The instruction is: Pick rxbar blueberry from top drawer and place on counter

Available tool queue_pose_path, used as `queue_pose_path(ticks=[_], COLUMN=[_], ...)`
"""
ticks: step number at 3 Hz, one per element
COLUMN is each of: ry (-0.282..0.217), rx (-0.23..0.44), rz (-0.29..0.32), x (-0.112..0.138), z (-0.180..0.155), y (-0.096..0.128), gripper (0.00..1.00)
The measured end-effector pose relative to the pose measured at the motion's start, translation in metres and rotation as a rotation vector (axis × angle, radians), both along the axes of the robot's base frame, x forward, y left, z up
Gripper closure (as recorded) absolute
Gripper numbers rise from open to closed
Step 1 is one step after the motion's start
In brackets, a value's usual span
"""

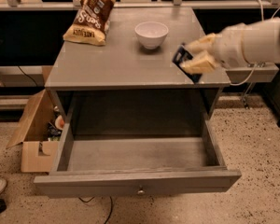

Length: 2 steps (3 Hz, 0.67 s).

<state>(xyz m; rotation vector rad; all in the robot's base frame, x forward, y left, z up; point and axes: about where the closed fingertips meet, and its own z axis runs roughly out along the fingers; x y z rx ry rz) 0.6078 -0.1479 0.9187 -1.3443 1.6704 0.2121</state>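
Rxbar blueberry (180, 56), pinched in the closed gripper (195, 57), hangs tilted above the bench (116, 62) front edge; better moved inward and lowered before release.

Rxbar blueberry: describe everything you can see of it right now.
The rxbar blueberry is a small flat bar in a dark navy wrapper with pale print. The gripper holds it tilted, clamped across its middle, over the front corner of the counter on the right of the camera view. Whether its lower end touches the counter is unclear.
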Motion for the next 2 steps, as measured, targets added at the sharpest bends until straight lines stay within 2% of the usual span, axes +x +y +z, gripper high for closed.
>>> queue_pose_path(ticks=[1, 2], ry=[0.011, 0.011], rx=[0.021, 0.02], rz=[-0.063, -0.062], x=[0.0426, 0.0423], z=[0.0141, 0.0138], y=[0.0132, 0.013], gripper=[1.0, 1.0])
